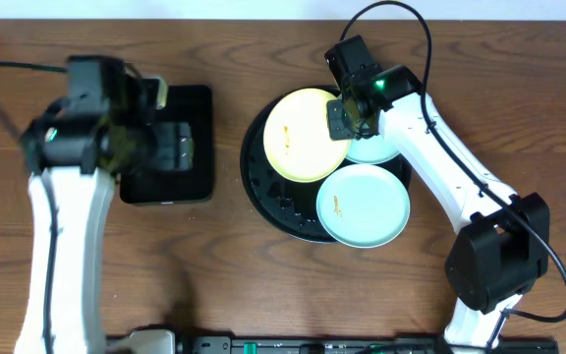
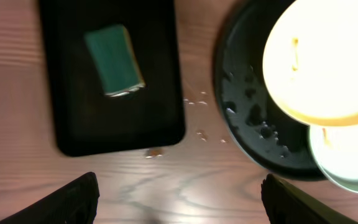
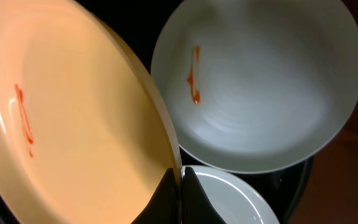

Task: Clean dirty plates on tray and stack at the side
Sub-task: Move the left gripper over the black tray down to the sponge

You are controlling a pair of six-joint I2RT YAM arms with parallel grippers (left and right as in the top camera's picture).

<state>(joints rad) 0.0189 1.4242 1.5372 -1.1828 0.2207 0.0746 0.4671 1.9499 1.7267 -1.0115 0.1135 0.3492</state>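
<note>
The round black tray [image 1: 263, 187] holds three plates. My right gripper [image 1: 347, 116] is shut on the rim of the pale yellow plate [image 1: 308, 133], which has an orange smear and is tilted up off the tray. In the right wrist view the fingers [image 3: 179, 186] pinch that yellow plate's [image 3: 73, 124] edge. A mint-blue plate [image 1: 364, 205] with an orange smear lies at the tray's front right. Another mint-blue plate [image 1: 381, 147] lies partly under the arm. My left gripper [image 2: 179, 199] is open and empty above bare wood, near the rectangular tray.
A smaller rectangular black tray [image 1: 197, 187] at the left holds a green sponge [image 2: 114, 59]. Water drops [image 2: 201, 118] lie on the wood between the two trays. The round tray's bare part [image 2: 247, 112] looks wet.
</note>
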